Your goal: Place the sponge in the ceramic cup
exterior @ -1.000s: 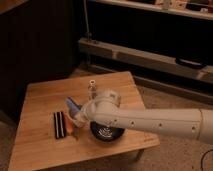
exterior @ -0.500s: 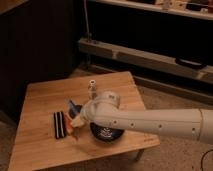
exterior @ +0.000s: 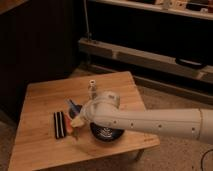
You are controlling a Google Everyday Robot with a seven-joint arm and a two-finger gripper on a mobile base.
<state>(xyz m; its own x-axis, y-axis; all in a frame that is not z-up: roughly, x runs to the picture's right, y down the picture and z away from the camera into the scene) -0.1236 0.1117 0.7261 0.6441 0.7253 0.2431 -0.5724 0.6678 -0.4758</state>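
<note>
A light-blue gripper finger is tilted and raised off the table at the tip of the white arm. My gripper (exterior: 75, 112) is open, just left of the black bowl. Right below the gripper, a small dark round thing (exterior: 77, 122) stands on the wooden table (exterior: 40, 95), partly covered by the gripper.
A wide black bowl (exterior: 107, 133) sits under the arm near the table's front edge. A black-and-white striped flat rectangle (exterior: 60, 124) lies left of the gripper. A slim clear shaker bottle (exterior: 92, 86) stands behind the arm. Dark shelving stands behind the table.
The gripper has not moved. Nothing else on the table has moved.
</note>
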